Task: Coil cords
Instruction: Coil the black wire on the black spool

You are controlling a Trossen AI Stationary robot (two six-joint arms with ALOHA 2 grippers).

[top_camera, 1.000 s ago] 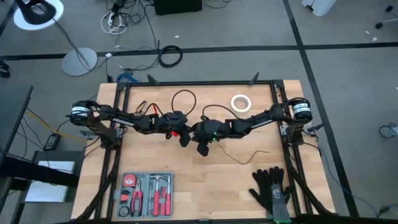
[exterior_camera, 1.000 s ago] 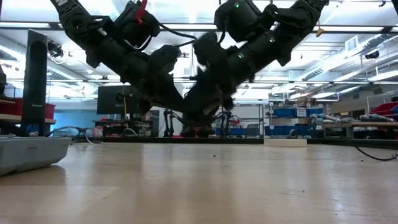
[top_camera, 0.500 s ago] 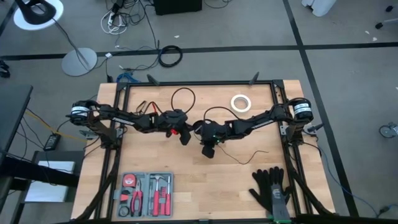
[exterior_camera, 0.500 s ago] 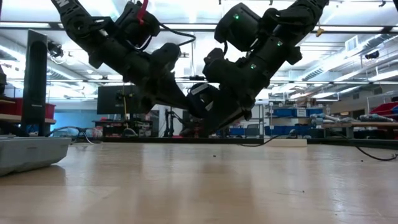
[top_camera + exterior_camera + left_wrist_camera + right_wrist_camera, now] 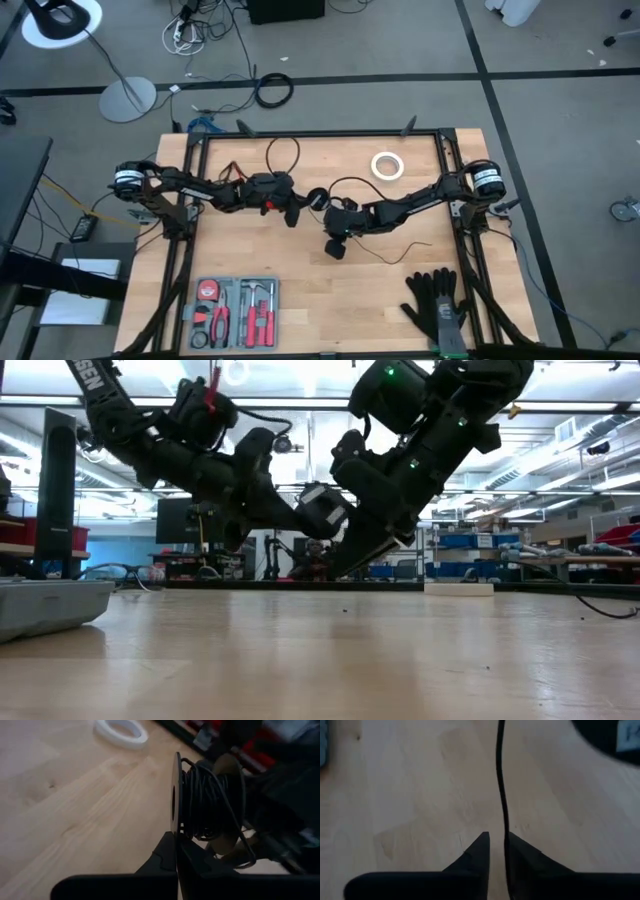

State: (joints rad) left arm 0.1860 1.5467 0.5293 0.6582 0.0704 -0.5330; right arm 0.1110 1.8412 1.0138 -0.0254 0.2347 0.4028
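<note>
The round black puck [image 5: 200, 800] is a small spool with thin black cord wound on it. It is held clear of the table by my left gripper [image 5: 297, 208], which is shut on it near the table's middle; it also shows in the low view [image 5: 322, 510]. My right gripper [image 5: 334, 247], just right of and nearer than the left one, is slightly open around the thin black cord [image 5: 502, 780]. The cord's free tail [image 5: 405, 252] lies on the table to the right. My left gripper pinches the puck's thin disc-shaped flange by its rim [image 5: 177, 827] between its two fingers. The puck stands on edge beyond the fingertips, lifted clear of the table. My right gripper has a single strand of the cord [image 5: 505, 832] loose between its two fingers. The fingers point down at the table and the strand runs straight on past the fingertips.
A white tape ring [image 5: 387, 165] lies at the far right of the table. A tool tray [image 5: 235, 300] sits at the near left and black gloves [image 5: 437, 300] at the near right. Bare wood lies between them.
My right gripper has gone toward the table's near edge and a little to the right with the cord. My left gripper has stayed nearly in place with the puck, so the two grippers have drawn apart.
</note>
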